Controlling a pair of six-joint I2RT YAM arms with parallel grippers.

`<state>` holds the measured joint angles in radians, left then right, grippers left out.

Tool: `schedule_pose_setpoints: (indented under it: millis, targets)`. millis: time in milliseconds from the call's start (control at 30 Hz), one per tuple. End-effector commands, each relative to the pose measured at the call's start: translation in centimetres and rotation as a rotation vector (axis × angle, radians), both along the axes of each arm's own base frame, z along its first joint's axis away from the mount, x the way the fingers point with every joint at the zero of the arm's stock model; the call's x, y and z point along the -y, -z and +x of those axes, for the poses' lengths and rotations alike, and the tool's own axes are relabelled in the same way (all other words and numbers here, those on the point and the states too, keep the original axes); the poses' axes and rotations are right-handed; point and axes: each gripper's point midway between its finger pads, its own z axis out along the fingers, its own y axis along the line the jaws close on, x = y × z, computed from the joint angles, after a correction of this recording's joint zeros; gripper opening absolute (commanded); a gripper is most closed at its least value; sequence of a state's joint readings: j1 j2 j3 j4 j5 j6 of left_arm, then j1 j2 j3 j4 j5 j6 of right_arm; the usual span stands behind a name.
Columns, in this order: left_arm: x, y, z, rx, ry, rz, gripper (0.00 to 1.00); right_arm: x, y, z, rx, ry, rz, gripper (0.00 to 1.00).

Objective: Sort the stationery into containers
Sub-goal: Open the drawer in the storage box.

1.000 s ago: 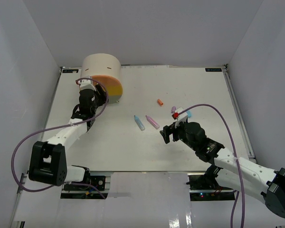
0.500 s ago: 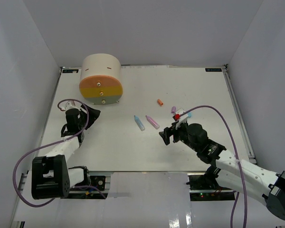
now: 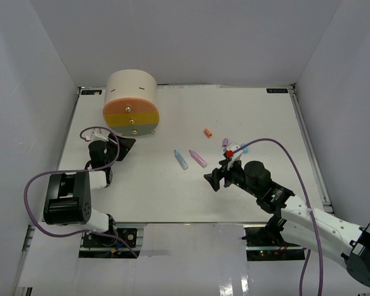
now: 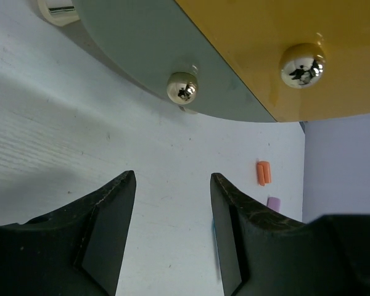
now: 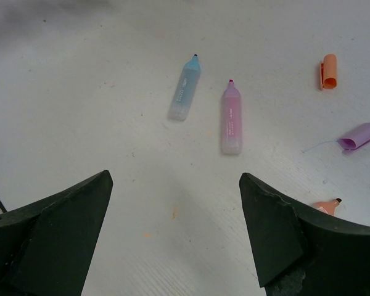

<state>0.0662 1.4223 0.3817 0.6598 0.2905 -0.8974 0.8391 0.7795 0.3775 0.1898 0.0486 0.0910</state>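
The beige cabinet [image 3: 131, 91] stands at the back left with orange [image 3: 131, 102], yellow [image 3: 131, 116] and grey-green drawers, all shut; the left wrist view shows the grey-green [image 4: 148, 55] and yellow [image 4: 259, 55] fronts with their knobs. A blue marker [image 3: 181, 159] and a pink marker [image 3: 198, 158] lie mid-table, also in the right wrist view [image 5: 185, 88] [image 5: 231, 118]. An orange cap [image 3: 208, 132] [image 5: 328, 71] and a purple cap [image 3: 225, 142] [image 5: 359, 135] lie further back. My left gripper [image 3: 124, 145] [image 4: 172, 234] is open and empty, low in front of the cabinet. My right gripper [image 3: 214, 179] [image 5: 172, 234] is open and empty, just short of the markers.
White walls enclose the table on three sides. A metal rail [image 3: 308, 145] runs along the right edge. An orange marker tip [image 5: 327, 206] shows by my right finger. A purple cable [image 3: 283, 151] loops over the right arm.
My left arm has drawn back from the cabinet toward its base and now sits low, pointing at the drawers. My right gripper has edged slightly toward the near side.
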Motion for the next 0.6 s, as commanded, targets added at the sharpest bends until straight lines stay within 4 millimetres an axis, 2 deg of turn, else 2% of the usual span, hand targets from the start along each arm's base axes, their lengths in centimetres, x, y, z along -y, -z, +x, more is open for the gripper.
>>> schedule_pose_setpoints:
  millis: [0, 267, 567]
  targets:
    - [0.3, -2.0, 1.9, 0.098, 0.028, -0.016, 0.62, -0.2, -1.4, 0.3, 0.061, -0.007, 0.031, 0.90]
    - [0.1, -2.2, 4.1, 0.148, 0.030, -0.001, 0.59, 0.0, -1.0, 0.4, 0.060, 0.003, 0.015, 0.90]
    - [-0.2, -1.4, 5.9, 0.138, 0.020, 0.001, 0.56, 0.1, -0.9, 0.6, 0.065, 0.012, 0.007, 0.90]
